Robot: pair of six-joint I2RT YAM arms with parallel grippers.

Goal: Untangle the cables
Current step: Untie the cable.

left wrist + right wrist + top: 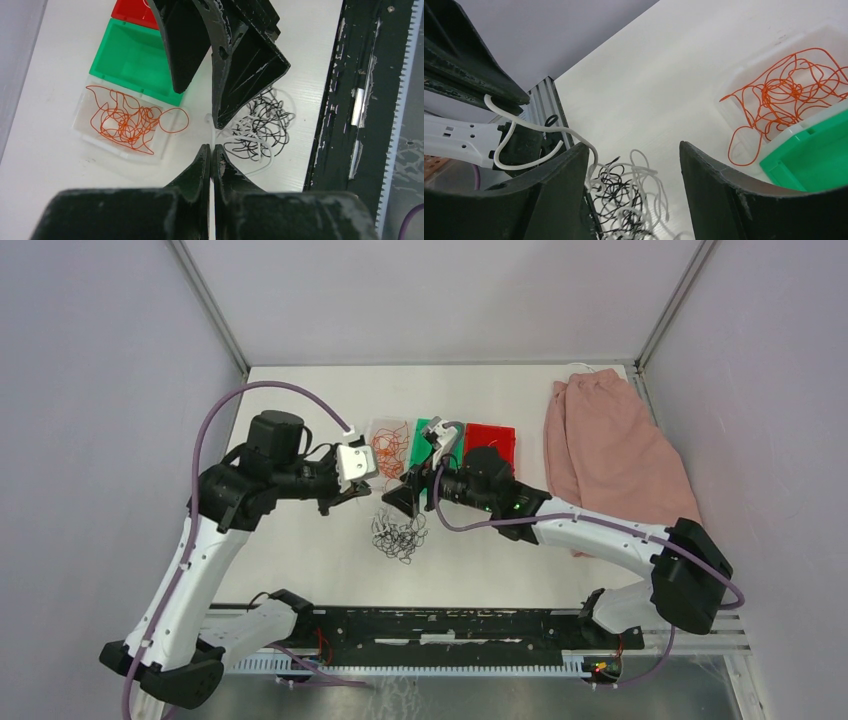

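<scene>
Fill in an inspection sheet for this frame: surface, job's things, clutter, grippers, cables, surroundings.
Surface: white table.
Job's things: orange wires in clear tray, one loop over its rim; black and white clump loose on the table; green tray and red tray alongside.
Clutter: pink cloth at the right edge.
Grippers: left gripper shut on white wire running up from the clump; right gripper open at the clump.
Cables: purple arm cables looping off both arms.
Surroundings: grey walls; black rail along the near edge.

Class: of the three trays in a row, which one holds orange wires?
The clear tray, next to the green tray; the orange wires lie coiled inside it, and the green one looks empty.
</scene>
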